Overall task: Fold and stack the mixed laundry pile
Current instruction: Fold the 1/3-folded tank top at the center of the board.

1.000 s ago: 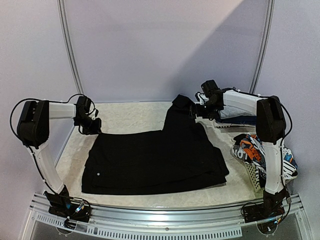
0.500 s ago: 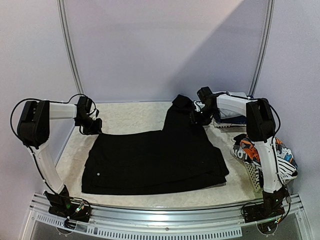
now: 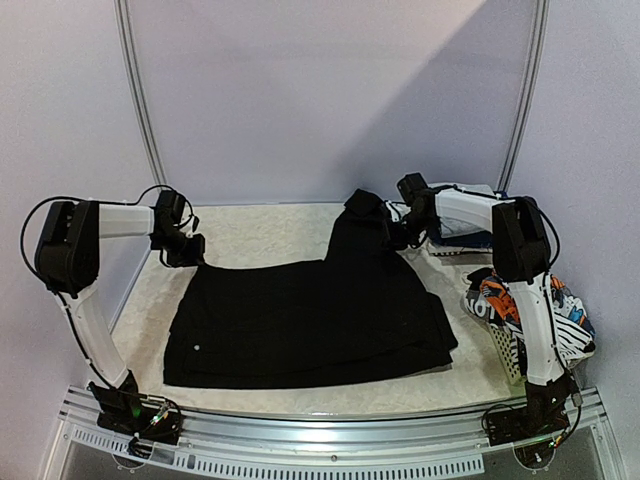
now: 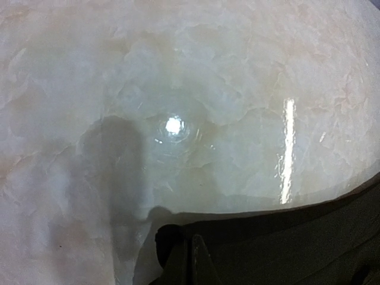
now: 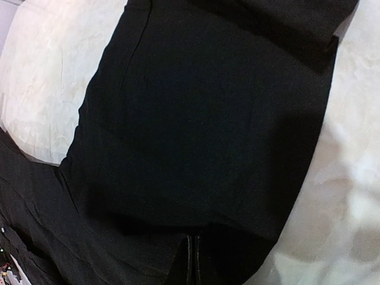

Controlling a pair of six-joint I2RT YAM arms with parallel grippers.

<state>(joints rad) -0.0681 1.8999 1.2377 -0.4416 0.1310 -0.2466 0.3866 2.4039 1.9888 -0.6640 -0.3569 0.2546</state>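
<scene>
A large black hooded top (image 3: 310, 320) lies spread flat across the table, with one part reaching toward the back (image 3: 362, 215). My left gripper (image 3: 188, 252) is shut on its far left corner; in the left wrist view the closed fingers (image 4: 191, 261) pinch the black cloth's edge (image 4: 297, 249). At the far right of the top, beside the raised part, my right gripper (image 3: 397, 238) is shut on it. The right wrist view shows these jaws (image 5: 193, 264) closed on black fabric (image 5: 208, 119). Orange-black-white printed pieces (image 3: 500, 298) lie in the basket.
A white lattice basket (image 3: 512, 345) stands at the table's right edge, next to the right arm. Folded pale and navy cloth (image 3: 462, 236) sits at the back right behind the right gripper. The pale marbled table top (image 3: 260, 232) shows behind the black top.
My right gripper came down a little onto the black top and closed from wide open to shut on the cloth. The left gripper stayed shut on its corner.
</scene>
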